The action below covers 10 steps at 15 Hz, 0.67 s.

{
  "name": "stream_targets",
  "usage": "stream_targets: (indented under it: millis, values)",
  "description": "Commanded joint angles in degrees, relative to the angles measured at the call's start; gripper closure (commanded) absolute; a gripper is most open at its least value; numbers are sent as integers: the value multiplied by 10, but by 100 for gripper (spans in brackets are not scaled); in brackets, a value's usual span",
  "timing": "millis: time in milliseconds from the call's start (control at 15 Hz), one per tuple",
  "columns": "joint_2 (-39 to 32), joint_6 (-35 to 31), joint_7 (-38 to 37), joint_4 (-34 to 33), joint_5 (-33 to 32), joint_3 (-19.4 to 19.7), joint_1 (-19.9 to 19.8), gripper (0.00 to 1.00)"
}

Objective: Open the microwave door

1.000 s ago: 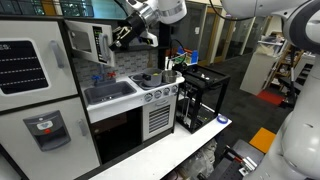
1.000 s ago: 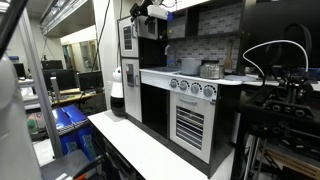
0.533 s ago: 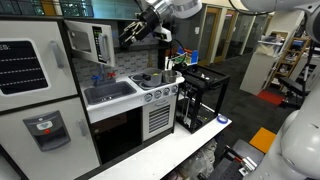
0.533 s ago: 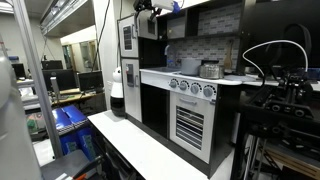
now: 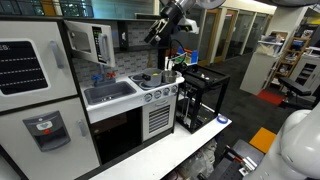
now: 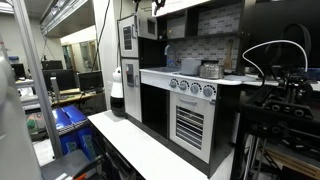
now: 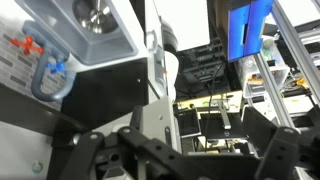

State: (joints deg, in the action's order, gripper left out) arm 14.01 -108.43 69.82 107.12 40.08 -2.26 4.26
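The microwave door (image 5: 103,44), silver-grey framed with a dark window, stands swung out from the toy microwave's dark cavity (image 5: 80,43). It also shows in an exterior view (image 6: 127,38), turned outward. My gripper (image 5: 156,31) hangs in the air to the right of the door, well apart from it, near the top edge in an exterior view (image 6: 157,5). In the wrist view my gripper (image 7: 185,150) has its black fingers (image 7: 90,152) spread wide with nothing between them. The door shows in the wrist view.
A white fridge (image 5: 30,70) stands at the left. A sink (image 5: 110,92), a stove with a pot (image 5: 160,78) and an oven front (image 5: 158,118) lie below the microwave. A black open frame box (image 5: 200,95) stands to the right, and a white tabletop (image 5: 160,150) in front.
My gripper has moved right and slightly up, away from the microwave door. The door stays swung out where it was.
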Motion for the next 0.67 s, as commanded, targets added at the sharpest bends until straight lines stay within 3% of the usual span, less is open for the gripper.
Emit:
stream_targets:
  millis: [0,600]
  values:
    - [55,25,-97,35,-87,5,-9,0]
    - [100,61,-273,13,-291,11,-3,0]
